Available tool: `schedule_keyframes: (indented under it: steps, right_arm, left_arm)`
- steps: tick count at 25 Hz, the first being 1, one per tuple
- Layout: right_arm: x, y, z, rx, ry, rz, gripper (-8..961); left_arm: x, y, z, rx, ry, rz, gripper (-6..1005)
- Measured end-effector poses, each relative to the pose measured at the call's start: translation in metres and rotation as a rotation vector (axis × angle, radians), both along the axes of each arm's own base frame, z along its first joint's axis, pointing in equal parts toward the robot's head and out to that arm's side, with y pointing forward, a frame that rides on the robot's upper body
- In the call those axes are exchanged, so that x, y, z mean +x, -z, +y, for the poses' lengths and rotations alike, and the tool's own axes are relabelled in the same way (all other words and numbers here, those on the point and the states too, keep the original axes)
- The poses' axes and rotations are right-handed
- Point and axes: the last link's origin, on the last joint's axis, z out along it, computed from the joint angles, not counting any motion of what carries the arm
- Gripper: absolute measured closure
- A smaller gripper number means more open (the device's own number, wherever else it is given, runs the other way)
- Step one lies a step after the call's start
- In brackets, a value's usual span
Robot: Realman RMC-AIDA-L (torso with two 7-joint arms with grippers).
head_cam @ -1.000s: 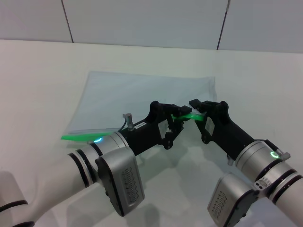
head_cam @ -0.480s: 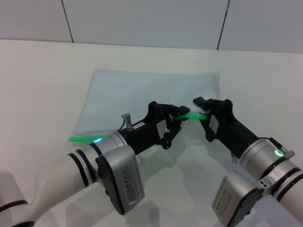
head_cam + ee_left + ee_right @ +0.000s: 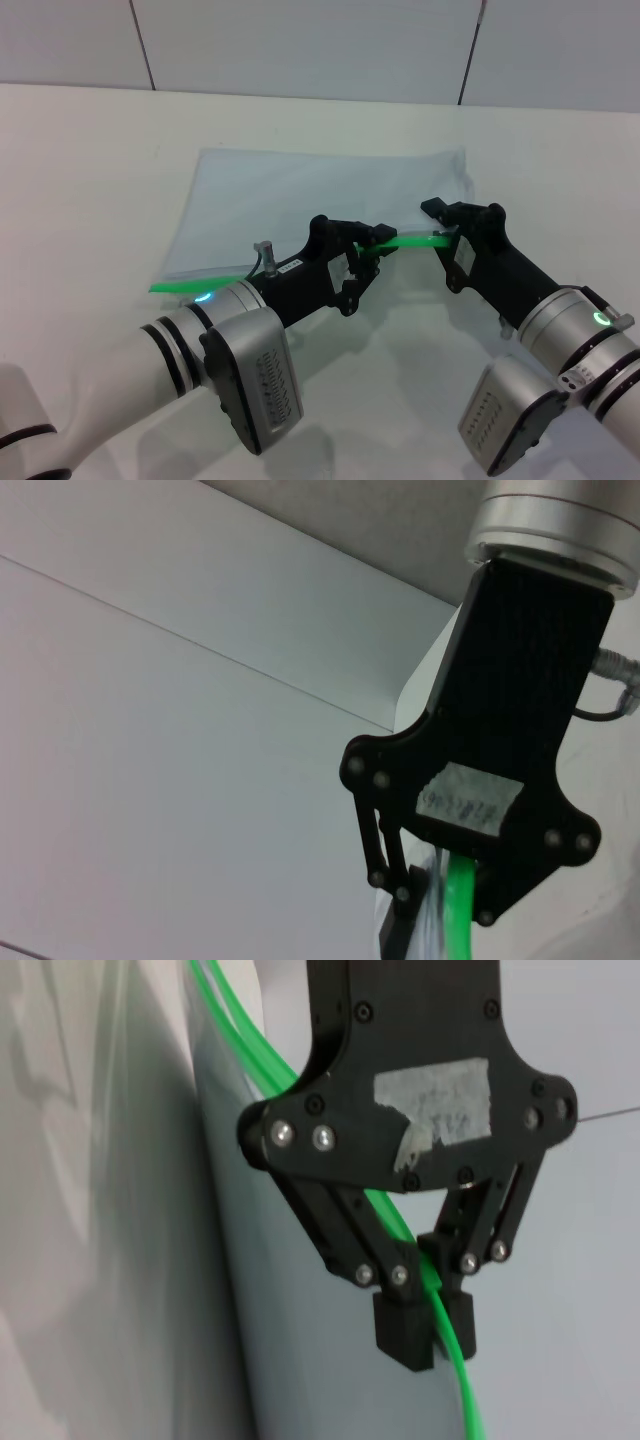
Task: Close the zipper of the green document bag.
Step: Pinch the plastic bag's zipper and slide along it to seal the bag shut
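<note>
Over the last second the right gripper (image 3: 447, 233) pulls the zipper (image 3: 405, 241) rightward through the left gripper (image 3: 368, 249), and the bag's (image 3: 320, 195) near edge settles flatter; the zip is likely closing toward the left end. Both sets of jaws are pressed together, each pinching the green strip. The bag lies flat at mid-table, pale, translucent, with its near edge lifted slightly between the grippers; the strip runs bright green from the left end to the right gripper.
</note>
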Motion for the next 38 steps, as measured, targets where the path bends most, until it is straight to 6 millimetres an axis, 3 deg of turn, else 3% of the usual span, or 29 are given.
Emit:
schedule_keyframes:
  steps: [21, 38]
  right_arm:
    - [0.021, -0.017, 0.006, 0.038, 0.056, 0.045, 902]
    - [0.054, -0.043, 0.008, 0.109, 0.154, 0.091, 904]
  left_arm:
    - [-0.003, -0.003, 0.0, 0.02, -0.016, -0.011, 921]
    - [-0.01, -0.008, -0.001, 0.048, -0.048, -0.026, 921]
